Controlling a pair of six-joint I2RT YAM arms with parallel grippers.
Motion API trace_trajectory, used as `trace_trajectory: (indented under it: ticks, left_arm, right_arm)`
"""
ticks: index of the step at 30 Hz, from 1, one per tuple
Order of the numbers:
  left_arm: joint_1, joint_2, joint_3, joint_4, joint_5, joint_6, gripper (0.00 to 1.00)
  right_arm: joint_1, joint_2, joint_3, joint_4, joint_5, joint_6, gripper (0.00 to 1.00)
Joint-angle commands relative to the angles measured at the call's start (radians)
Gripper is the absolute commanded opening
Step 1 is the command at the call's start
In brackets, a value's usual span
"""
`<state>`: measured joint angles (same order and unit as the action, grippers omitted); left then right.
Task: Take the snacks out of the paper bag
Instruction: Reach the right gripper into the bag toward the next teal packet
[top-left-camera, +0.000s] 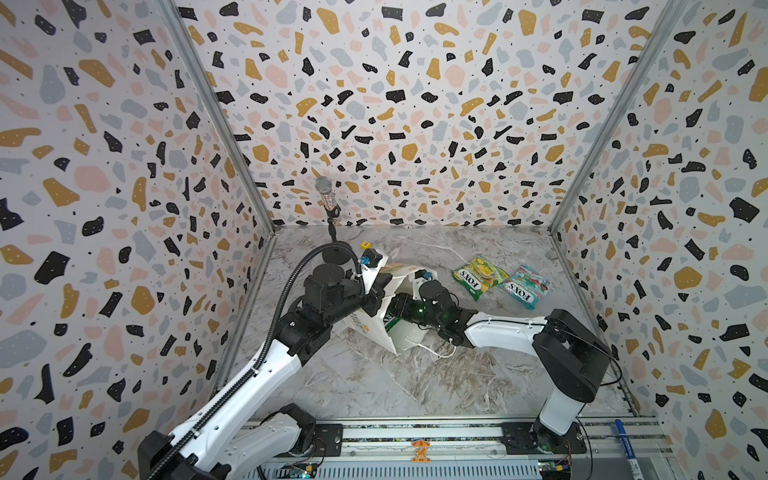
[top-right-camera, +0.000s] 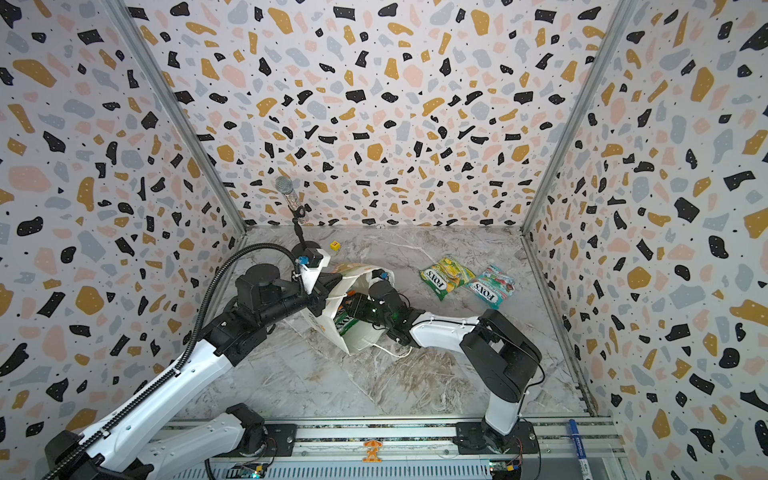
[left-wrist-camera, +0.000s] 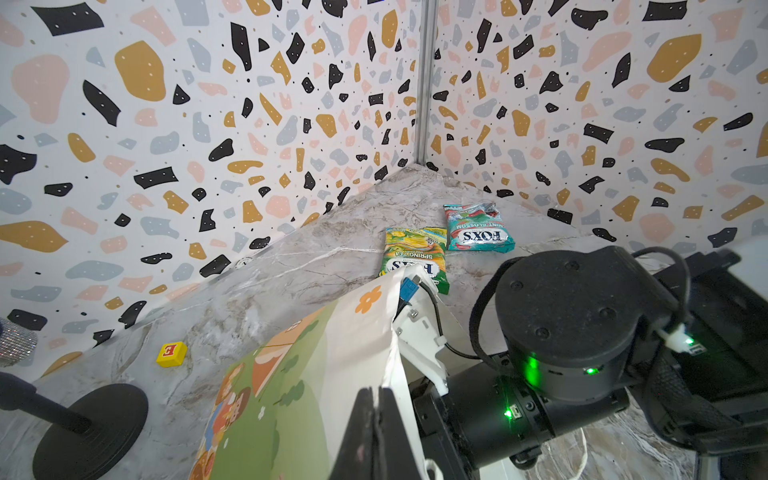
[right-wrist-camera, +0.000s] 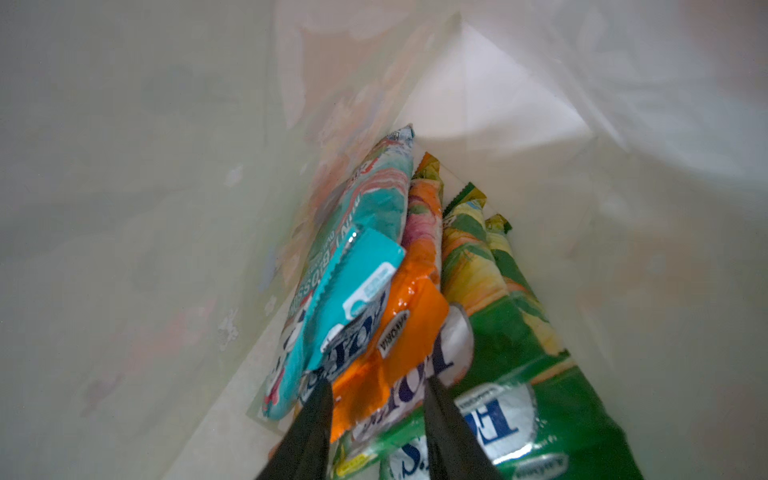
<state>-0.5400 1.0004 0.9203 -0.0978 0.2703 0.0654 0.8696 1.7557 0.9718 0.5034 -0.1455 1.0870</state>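
While left pincer (left-wrist-camera: 377, 401) clamps paper bag (left-wrist-camera: 299, 374) rim | right pincer (right-wrist-camera: 380, 390) straddles orange pouch (right-wrist-camera: 411, 316) inside, grip uncertain | pinch it alone, pull straight out the mouth | two snacks (top-left-camera: 480, 277) on tabletop (top-left-camera: 374, 382)

**Candy Branding and One Lettered Block**

On the tabletop (left-wrist-camera: 291, 266), far right, the green-yellow pouch (left-wrist-camera: 415, 257) reads "FOX'S" and "SPRING TEA". The teal pouch (left-wrist-camera: 478, 228) beside it reads "FOX'S" and "MINT BLOSSOM". The yellow cube (left-wrist-camera: 171, 353), far left, bears a red "E". Inside the paper bag (right-wrist-camera: 124, 208), an orange pouch (right-wrist-camera: 415, 316) and a green pouch (right-wrist-camera: 540, 374) show partial "FOX'S" lettering.
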Motion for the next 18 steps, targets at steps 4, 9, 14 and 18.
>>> trace_trajectory:
  ticks: [4, 9, 14, 18]
  left_arm:
    - [-0.006, -0.008, -0.009, 0.043, 0.028, 0.004, 0.0]
    - [-0.008, -0.008, -0.009, 0.044, 0.025, 0.004, 0.0]
    - [-0.009, -0.009, -0.008, 0.042, 0.025, 0.004, 0.0]
    - [-0.009, -0.014, -0.008, 0.042, 0.021, 0.006, 0.0]
  right_arm:
    - [0.001, 0.036, 0.047, 0.07, 0.017, 0.071, 0.36]
    - [0.009, 0.057, 0.068, 0.051, 0.035, 0.07, 0.33]
    - [0.014, 0.086, 0.077, 0.014, 0.056, 0.079, 0.31]
    - [0.016, 0.102, 0.084, -0.009, 0.068, 0.085, 0.27]
